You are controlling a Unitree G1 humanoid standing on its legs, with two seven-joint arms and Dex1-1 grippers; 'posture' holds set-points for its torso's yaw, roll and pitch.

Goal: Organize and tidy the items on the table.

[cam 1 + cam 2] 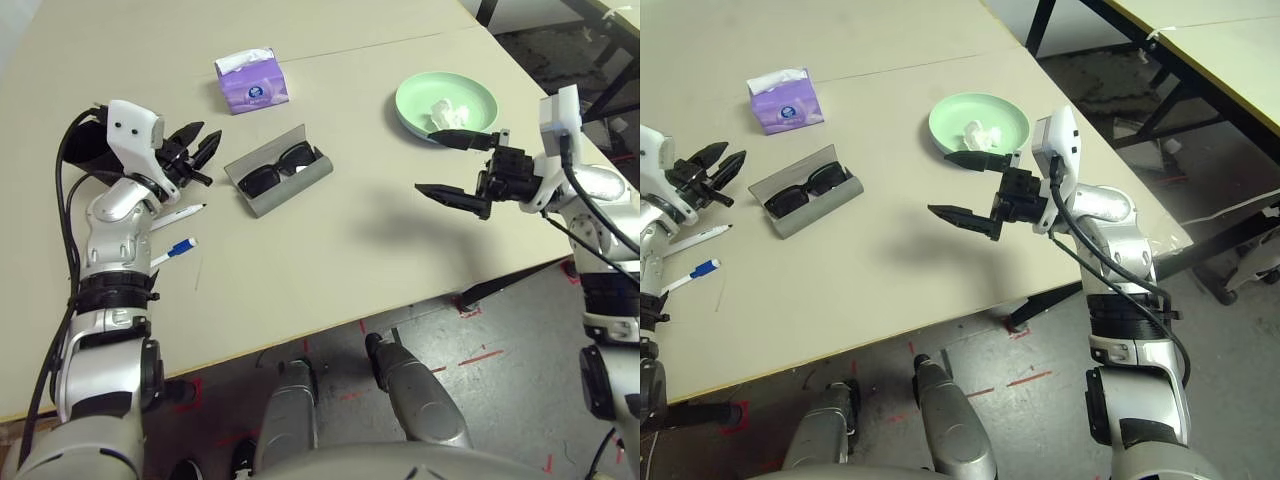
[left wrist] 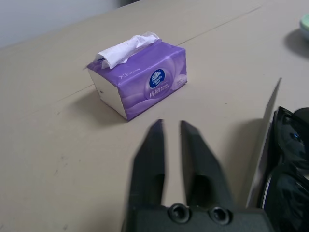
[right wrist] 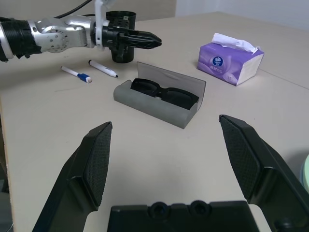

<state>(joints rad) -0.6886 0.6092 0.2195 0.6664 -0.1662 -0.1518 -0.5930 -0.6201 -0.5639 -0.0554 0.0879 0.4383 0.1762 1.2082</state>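
Observation:
An open grey glasses case lies mid-table with the black sunglasses inside it. To its left hovers my left gripper, partly open and closing, empty, its tips pointing toward the case; the left wrist view shows the gripper aimed at a purple tissue box. Two white markers lie below that arm, one black-capped, one blue-capped. The black cup stands behind the left gripper. At the far right, a green plate holds the crumpled white tissue. In front of the plate, my right gripper hangs open and empty above the table.
The purple tissue box stands at the back, beyond the case. The table's front edge runs diagonally, with bare floor and red tape marks below it. Another table stands off to the right across a gap.

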